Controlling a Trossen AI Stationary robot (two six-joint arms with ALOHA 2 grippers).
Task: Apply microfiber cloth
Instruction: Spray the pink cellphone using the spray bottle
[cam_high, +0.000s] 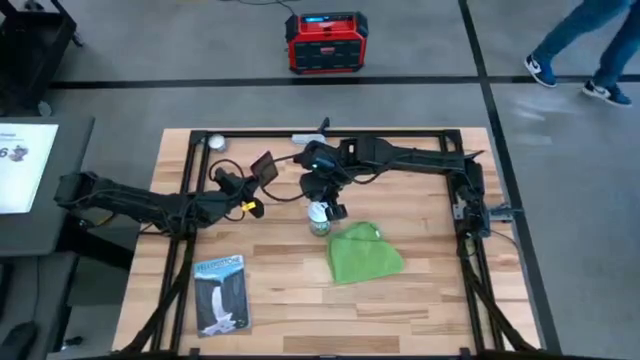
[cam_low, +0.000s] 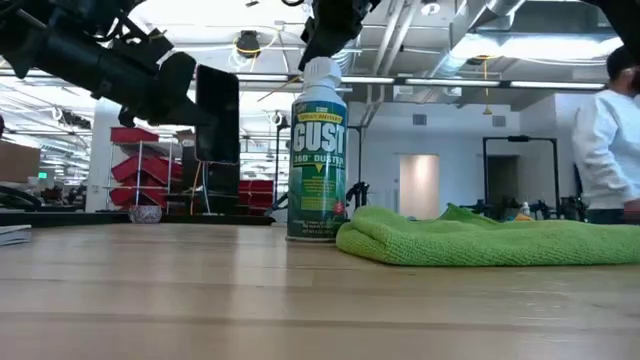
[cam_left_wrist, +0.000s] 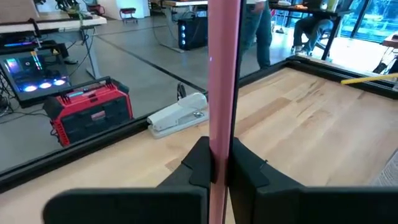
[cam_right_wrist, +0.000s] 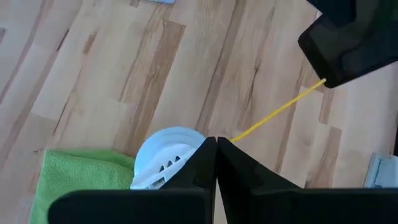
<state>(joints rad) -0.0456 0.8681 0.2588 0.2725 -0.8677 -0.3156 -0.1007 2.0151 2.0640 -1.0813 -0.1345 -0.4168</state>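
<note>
One microfiber cloth (cam_high: 364, 254) is lying rumpled on the wooden table (cam_high: 430, 300), toward the right of the middle, its bright green edge just beside the base of one duster can (cam_low: 317, 160); whether cloth and can are touching, I cannot tell. The can is standing upright, green and white, with a white cap.

Two dark arms are working over the table. The right gripper (cam_high: 331, 207) is hanging right above the can's cap; in its wrist view the two fingers are lying pressed together with no gap and nothing between them, the white cap showing just beyond their tips. The left gripper (cam_left_wrist: 217, 169) is clenching one pink phone (cam_left_wrist: 222, 81) by its side edge, holding it upright and clear of the table, to the left of the can; only the phone's thin side is showing in the wrist view, and from table height it is reading as a dark slab.

One blue-grey booklet (cam_high: 221, 293) is lying near the table's front left; one white stapler (cam_left_wrist: 178, 114) is resting by the far rail; one red box (cam_high: 327, 42) is sitting on the floor beyond. One person in a white sleeve (cam_low: 607, 150) is standing at the right, cut off by the edge; another's legs (cam_high: 585, 45) are passing farther back.
</note>
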